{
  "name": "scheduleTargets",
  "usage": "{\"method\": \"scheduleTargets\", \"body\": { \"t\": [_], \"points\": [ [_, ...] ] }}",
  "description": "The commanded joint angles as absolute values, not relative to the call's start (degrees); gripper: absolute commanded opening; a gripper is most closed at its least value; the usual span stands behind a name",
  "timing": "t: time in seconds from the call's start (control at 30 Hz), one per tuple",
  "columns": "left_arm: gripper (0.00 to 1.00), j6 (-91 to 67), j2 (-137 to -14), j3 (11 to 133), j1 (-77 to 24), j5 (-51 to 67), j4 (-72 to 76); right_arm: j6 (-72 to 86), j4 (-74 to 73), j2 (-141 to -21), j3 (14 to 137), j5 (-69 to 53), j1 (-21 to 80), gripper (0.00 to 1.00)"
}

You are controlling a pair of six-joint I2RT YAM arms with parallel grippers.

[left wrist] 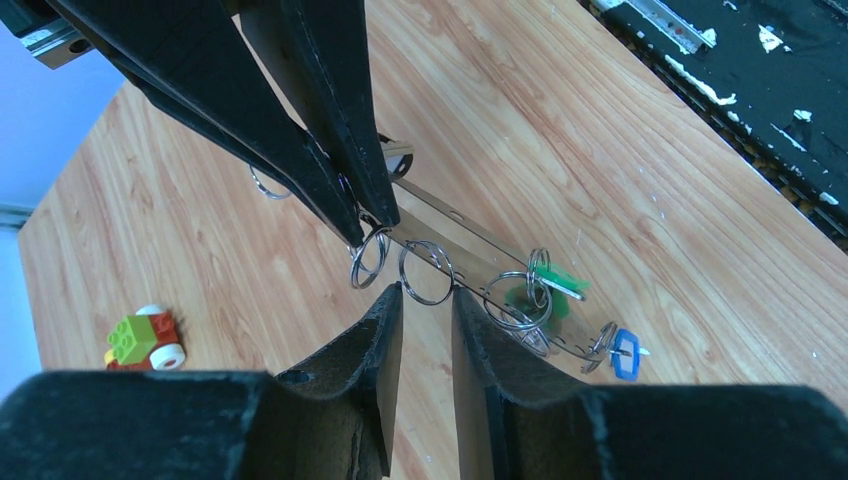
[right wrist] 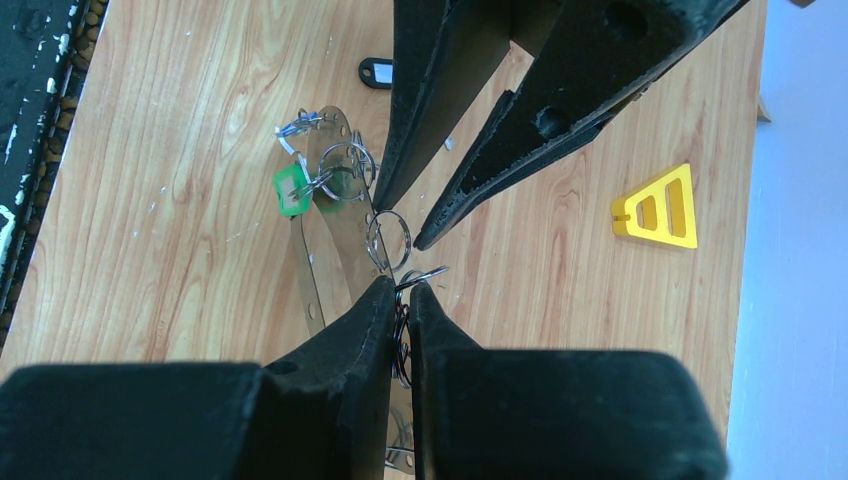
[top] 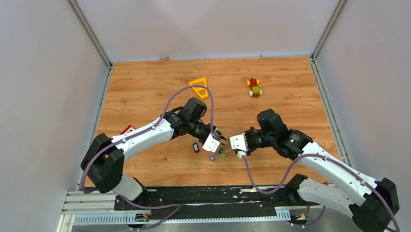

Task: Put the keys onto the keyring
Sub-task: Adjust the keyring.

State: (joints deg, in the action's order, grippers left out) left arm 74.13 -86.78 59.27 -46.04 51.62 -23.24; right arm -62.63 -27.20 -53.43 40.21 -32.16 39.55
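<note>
Closest to me, the two arms rise from a black base plate [top: 207, 195] at the near edge of the wooden table [top: 139, 87] and lean in until their tips almost meet over the middle of the boards.

The right gripper [right wrist: 402, 290] has its fingers pressed together on the keyring [left wrist: 450, 214], at the end of the long silver loop nearest it. A small split ring [left wrist: 368, 258] hangs right at its tips, and I cannot tell whether that ring is caught in the pinch too.

The left gripper [left wrist: 427, 300] faces it nose to nose with its jaws spread a little. A second small split ring [left wrist: 425, 272] sits just off its tips, in line with the gap, with neither pad clearly touching it.

The keyring slants away from the pinch. Two of the keys are bunched on it: the one with the green tag [left wrist: 556, 280] about halfway along, and the one with the blue tag [left wrist: 624, 353] at the far end. Whether those tags rest on the wood I cannot tell.

The black tag [right wrist: 376, 72] lies by itself on the table, near the left arm and apart from the loop.

Further back, well apart from all this, lie a yellow triangle frame [top: 199, 86] and a toy block figure [top: 253, 87]
</note>
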Motion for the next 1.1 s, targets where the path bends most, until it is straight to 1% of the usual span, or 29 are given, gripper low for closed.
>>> {"method": "scheduleTargets", "body": {
  "t": [0.0,0.43,0.53,0.63,0.7,0.9,1.07],
  "points": [
    [0.31,72.5,-84.0,58.9,-46.5,54.0,-21.8,-62.4,-25.1,-53.1,41.8,-33.2,39.2,0.0],
    [0.29,71.7,-83.6,58.7,-46.5,54.5,-21.6,-62.2,-25.1,-53.1,41.9,-33.2,39.2,0.0],
    [0.34,72.6,-83.6,58.7,-46.5,53.7,-22.7,-62.2,-25.2,-53.1,41.8,-33.1,39.1,0.0],
    [0.4,73.5,-83.7,58.6,-46.6,53.8,-22.9,-62.2,-25.1,-53.2,41.8,-33.1,39.1,0.0],
    [0.43,74.4,-84.0,58.3,-46.9,52.5,-22.6,-62.2,-25.1,-53.2,41.8,-33.2,39.1,0.0],
    [0.43,75.1,-85.3,59.1,-47.1,50.3,-21.9,-62.0,-25.2,-53.3,41.9,-33.2,39.2,0.0],
    [0.42,77.4,-85.3,59.8,-47.1,48.3,-23.6,-62.6,-25.5,-53.4,41.7,-33.3,39.0,0.0]
  ]
}}
